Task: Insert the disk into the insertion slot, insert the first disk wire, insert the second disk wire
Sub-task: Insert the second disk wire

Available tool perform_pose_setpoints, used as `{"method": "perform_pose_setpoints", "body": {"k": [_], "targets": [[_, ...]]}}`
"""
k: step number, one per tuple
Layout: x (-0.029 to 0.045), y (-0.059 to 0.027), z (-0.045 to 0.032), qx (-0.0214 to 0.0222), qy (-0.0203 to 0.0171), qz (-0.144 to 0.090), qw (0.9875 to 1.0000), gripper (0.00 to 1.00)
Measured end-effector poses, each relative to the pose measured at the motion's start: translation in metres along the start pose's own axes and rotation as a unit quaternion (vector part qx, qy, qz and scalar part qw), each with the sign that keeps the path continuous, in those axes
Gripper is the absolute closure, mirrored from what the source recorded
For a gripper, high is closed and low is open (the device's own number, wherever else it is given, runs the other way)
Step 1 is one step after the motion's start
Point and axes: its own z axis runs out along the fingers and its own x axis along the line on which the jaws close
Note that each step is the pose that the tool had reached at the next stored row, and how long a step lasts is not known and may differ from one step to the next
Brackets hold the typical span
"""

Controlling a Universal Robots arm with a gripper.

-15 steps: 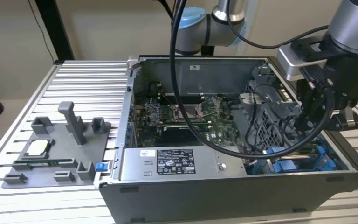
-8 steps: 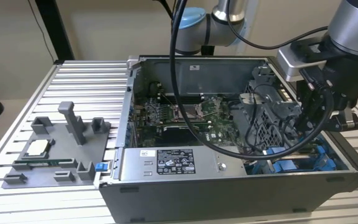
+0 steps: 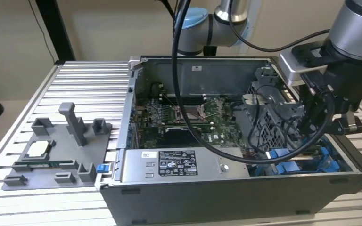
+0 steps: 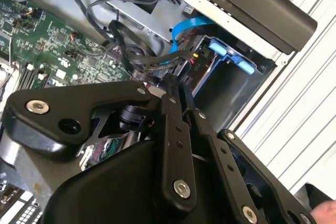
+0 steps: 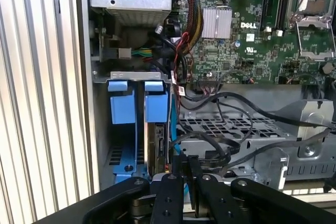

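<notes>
While I reach into the computer case (image 3: 231,188) at its drive-bay corner | my gripper (image 5: 187,163) has its jaws pressed together, seemingly pinching a black wire (image 5: 220,150), though I cannot be sure | the disk (image 5: 157,140) stands on edge in the slot, blue carrier (image 5: 156,106) seated, so its connector edge faces me.

Silver-grey arm (image 3: 357,23), pale-blue joint caps, looping black cables; black tool (image 4: 176,90), silver screws.
</notes>
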Motion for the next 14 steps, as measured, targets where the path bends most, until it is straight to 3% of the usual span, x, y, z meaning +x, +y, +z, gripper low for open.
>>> {"method": "perform_pose_setpoints", "body": {"k": [5, 14], "targets": [[0.0008, 0.0026, 0.0056, 0.0075, -0.0001, -0.001, 1.0, 1.0], [0.0039, 0.0133, 0.0075, 0.0078, 0.0001, -0.001, 1.0, 1.0]]}}
